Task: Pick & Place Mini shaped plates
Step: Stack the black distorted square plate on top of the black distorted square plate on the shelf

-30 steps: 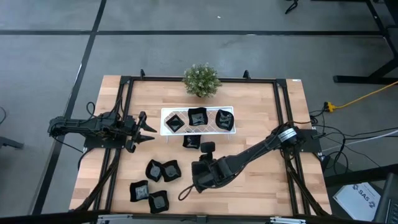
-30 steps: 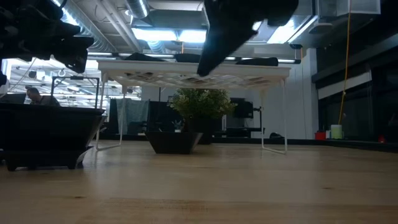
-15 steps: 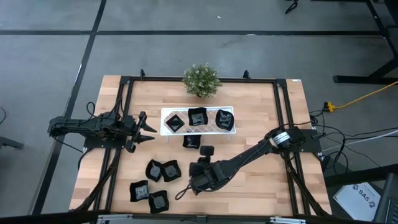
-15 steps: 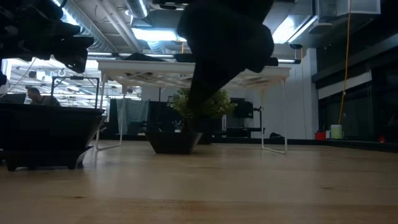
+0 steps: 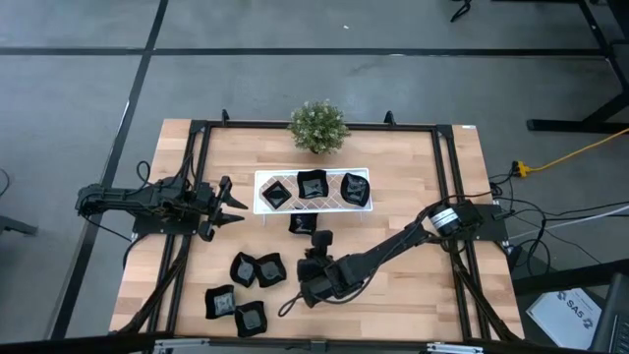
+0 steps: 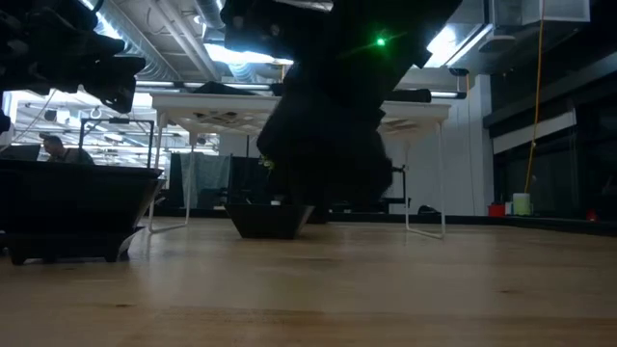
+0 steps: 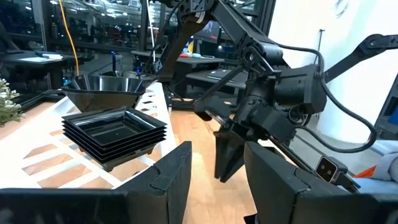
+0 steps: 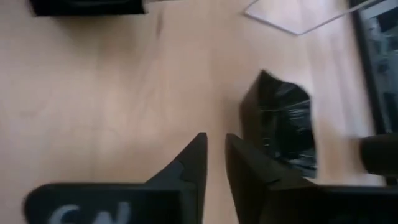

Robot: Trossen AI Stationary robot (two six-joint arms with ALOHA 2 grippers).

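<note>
Four glossy black mini shaped plates point(image 5: 248, 286) cluster toward seven o'clock on the bench point(image 5: 413, 285), three more ride the white lattice tray point(image 5: 313, 190), and one point(image 5: 303, 224) lies just below it. The right pincer point(image 5: 310, 252) has slid left toward the cluster; its fingers look nearly closed, apparently on nothing. Bare pale wood lies open at five o'clock. At nine o'clock the left pincer point(image 5: 239, 208) waits, partly open.
</note>
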